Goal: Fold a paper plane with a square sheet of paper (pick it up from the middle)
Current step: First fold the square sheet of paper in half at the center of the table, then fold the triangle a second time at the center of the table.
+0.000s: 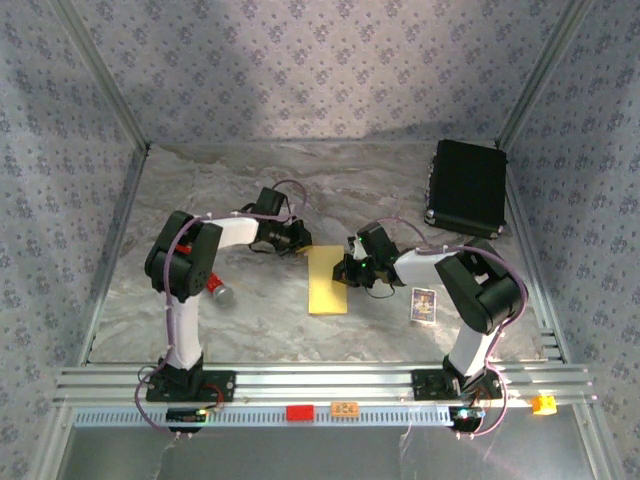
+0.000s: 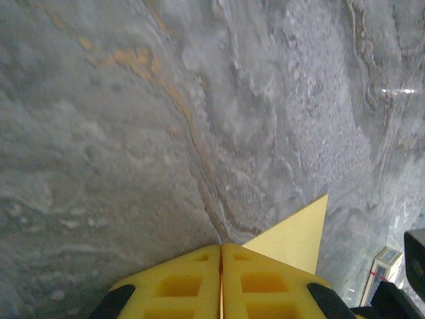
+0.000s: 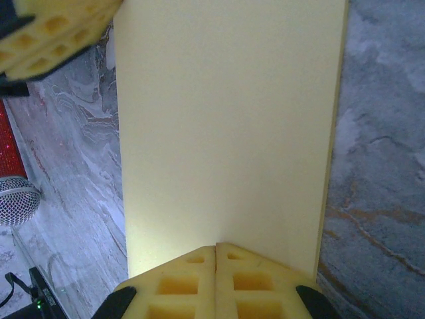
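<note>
The square sheet of paper lies on the marble table, folded into a long yellow strip. My left gripper is at the strip's far left corner. In the left wrist view its fingers are shut, and a yellow corner of the paper comes out from the seam between the tips. My right gripper is at the strip's right edge. Its shut tips pinch the edge of the paper between them. The left fingers show at the strip's far corner.
A red-handled tool with a silver mesh end lies by the left arm, also seen in the right wrist view. A small printed card sits right of the right gripper. A black case stands at the back right.
</note>
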`<state>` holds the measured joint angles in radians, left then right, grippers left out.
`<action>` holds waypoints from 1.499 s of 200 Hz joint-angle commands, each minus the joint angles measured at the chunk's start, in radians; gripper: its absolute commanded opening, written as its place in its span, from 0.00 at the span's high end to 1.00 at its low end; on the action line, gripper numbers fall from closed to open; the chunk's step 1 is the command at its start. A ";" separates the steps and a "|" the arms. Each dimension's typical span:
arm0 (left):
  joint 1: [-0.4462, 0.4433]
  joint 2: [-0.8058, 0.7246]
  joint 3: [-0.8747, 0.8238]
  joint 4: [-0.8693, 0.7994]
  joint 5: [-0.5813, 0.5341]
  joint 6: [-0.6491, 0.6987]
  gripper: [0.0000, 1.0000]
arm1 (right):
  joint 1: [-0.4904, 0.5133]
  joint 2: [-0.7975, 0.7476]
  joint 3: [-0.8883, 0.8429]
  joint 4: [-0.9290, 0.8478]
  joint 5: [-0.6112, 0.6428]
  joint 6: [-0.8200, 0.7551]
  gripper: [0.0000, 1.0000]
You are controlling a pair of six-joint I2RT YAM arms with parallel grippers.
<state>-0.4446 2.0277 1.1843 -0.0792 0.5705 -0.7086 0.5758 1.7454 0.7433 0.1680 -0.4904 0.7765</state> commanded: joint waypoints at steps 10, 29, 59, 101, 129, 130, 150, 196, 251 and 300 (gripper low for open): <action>0.020 0.036 0.041 -0.036 -0.100 -0.010 0.91 | -0.004 0.016 -0.009 -0.118 0.029 -0.025 1.00; 0.020 0.038 0.057 -0.061 -0.099 -0.009 0.91 | -0.005 0.014 -0.009 -0.120 0.031 -0.025 1.00; 0.014 -0.030 0.052 -0.081 -0.113 -0.009 0.90 | -0.011 0.006 0.010 -0.129 0.013 -0.067 1.00; -0.004 -0.196 -0.018 -0.080 -0.118 0.001 0.86 | -0.021 -0.004 0.105 -0.188 -0.063 -0.182 0.97; -0.030 -0.286 -0.112 -0.042 -0.095 0.005 0.85 | -0.019 -0.115 0.114 -0.156 -0.056 -0.157 0.88; -0.031 -0.289 -0.115 -0.040 -0.094 0.005 0.85 | -0.019 -0.120 0.113 -0.158 -0.048 -0.156 0.87; -0.053 -0.322 -0.161 -0.007 -0.050 -0.001 0.84 | -0.040 -0.228 0.073 -0.228 0.090 -0.103 0.80; -0.102 -0.253 -0.129 0.033 0.007 -0.016 0.84 | -0.077 -0.346 -0.119 -0.138 0.047 0.061 0.79; -0.103 -0.144 -0.094 0.066 0.024 -0.038 0.85 | -0.001 -0.350 -0.181 -0.121 0.062 0.116 0.79; -0.093 -0.082 -0.081 0.079 0.026 -0.030 0.85 | 0.016 -0.341 -0.204 -0.103 0.058 0.142 0.77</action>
<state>-0.5476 1.9160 1.0683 -0.0235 0.5724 -0.7456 0.5797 1.3994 0.5591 0.0483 -0.4408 0.8814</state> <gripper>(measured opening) 0.153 0.223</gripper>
